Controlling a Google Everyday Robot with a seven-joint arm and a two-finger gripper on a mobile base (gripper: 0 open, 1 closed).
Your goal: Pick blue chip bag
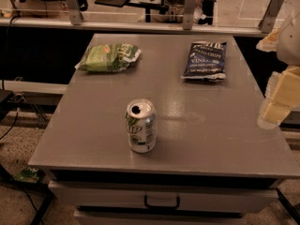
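On my table a can stands upright near the front, about in the middle. Behind it, at the back left, lies the other chip bag. At the back right lies the potato chip bag, well apart from it. My gripper hangs by the table's right edge, nearer the front than that bag, not touching it.

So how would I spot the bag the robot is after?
On the grey table, look to the back right, left of the cream gripper at the right edge. The dark navy crinkly chip bag with white lettering lies there; the other bag is light green.
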